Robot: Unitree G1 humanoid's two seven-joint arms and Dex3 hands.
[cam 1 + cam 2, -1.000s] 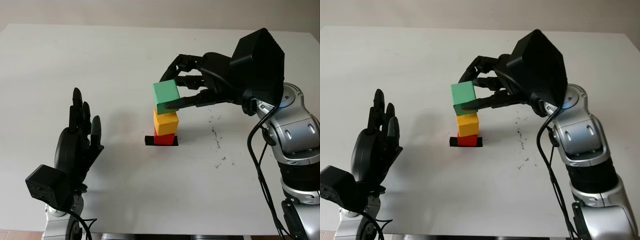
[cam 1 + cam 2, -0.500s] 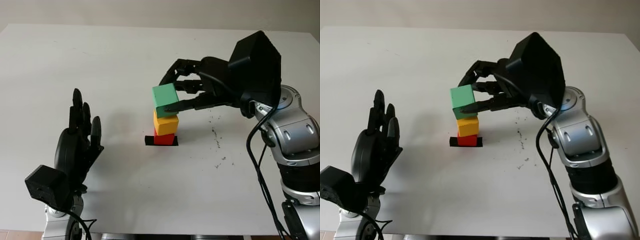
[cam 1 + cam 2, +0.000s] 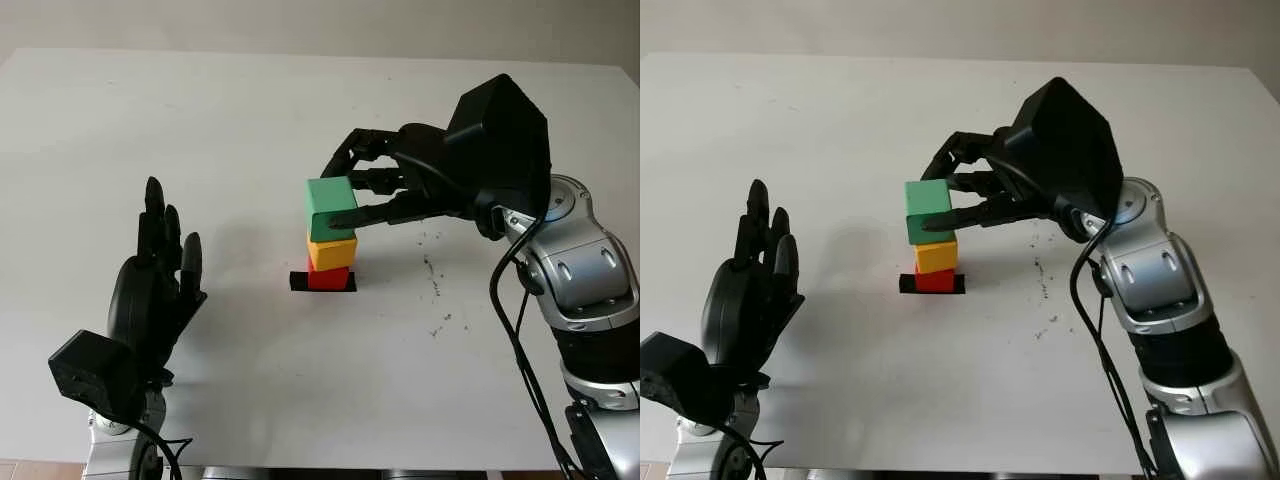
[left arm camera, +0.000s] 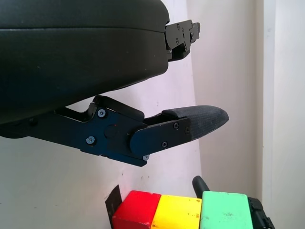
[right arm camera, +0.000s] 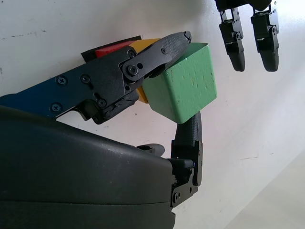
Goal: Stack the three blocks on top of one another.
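Right robot hand [image 3: 345, 195] pinches the green block [image 3: 330, 208] atop the yellow block [image 3: 331, 254] and red block [image 3: 328, 278]; left robot hand [image 3: 155, 290], open, is well apart from the stack.

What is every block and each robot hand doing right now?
green block: on top of the stack, sitting on the yellow one, fingers around it.
yellow block: in the middle, on the red one.
red block: at the bottom, on a black patch on the table.
right hand: shut on the green block.
left hand: open, held upright, away from the stack.
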